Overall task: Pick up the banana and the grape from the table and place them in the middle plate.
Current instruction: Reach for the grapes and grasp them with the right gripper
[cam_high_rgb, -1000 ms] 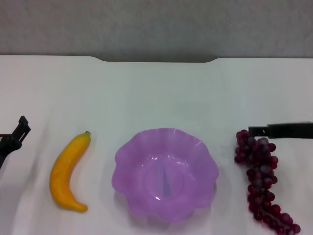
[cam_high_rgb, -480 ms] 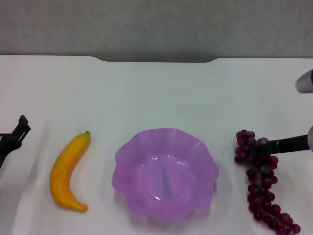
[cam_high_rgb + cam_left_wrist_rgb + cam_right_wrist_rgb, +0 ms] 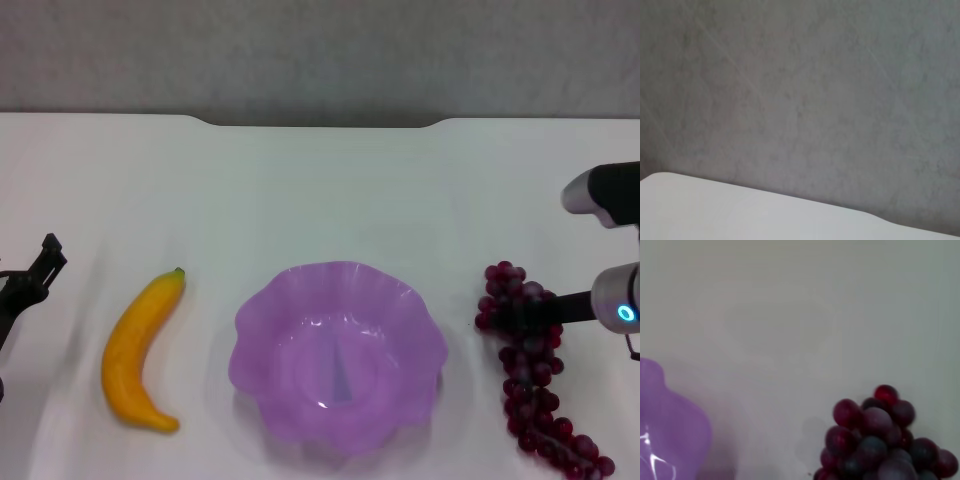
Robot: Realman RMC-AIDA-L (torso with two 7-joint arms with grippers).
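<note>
Right claw [image 3: 508, 312] sits over the grape [image 3: 530, 370], grip unclear; the bunch looks floppy and glossy, best pinched mid-cluster.

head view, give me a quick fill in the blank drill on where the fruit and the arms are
1. The banana lies on the table on the robot's ____ side of the middle plate.
2. The middle plate holds ____ fruit.
3. The ____ gripper is over the grape.

Missing: left; no; right
</note>
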